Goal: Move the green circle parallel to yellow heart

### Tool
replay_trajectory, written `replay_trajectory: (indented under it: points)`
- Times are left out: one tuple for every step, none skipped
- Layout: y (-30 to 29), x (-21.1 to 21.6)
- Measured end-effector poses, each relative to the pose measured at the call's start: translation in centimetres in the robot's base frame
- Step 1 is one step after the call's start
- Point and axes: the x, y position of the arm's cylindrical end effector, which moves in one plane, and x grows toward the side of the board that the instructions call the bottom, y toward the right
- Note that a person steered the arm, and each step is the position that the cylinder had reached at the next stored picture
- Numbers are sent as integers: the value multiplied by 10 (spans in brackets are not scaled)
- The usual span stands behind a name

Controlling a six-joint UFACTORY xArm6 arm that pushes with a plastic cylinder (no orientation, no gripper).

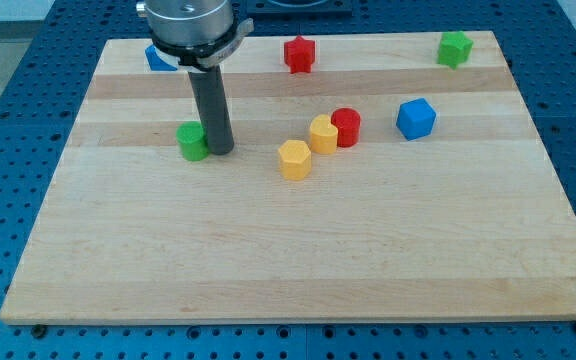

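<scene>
On the pale wooden board [298, 250], my tip [219, 151] stands touching the right side of the small green circle block [193, 141], which sits in the board's left half, roughly level with the cluster at centre. The rod carries no jaws or fingers, so there is nothing to open or close; its end simply rests against the green cylinder's flank. Whether the tip overlaps the block's edge or only abuts it cannot be made out, since the dark rod covers that side.

Near the middle, the yellow heart block [323, 133] touches a red cylinder block [346, 127] on its right; its heart outline is hard to read at this size. Just below and left of it lies a yellow hexagonal block [294, 159], close but seemingly apart. A blue cube [416, 118] sits further right, well clear.

Along the top edge, a red star-like block [299, 54] stands at centre, and a green block [455, 48] of unclear shape sits at the right corner. A blue block [158, 59] at top left is mostly hidden behind the arm's metal collar, its shape unreadable.
</scene>
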Motion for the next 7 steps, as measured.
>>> replay_trajectory:
  points:
    - [-14, -4]
    - [-34, -4]
    - [-52, -4]
    - [-65, -4]
    - [-66, -4]
    - [-66, -4]
    - [-61, 12]
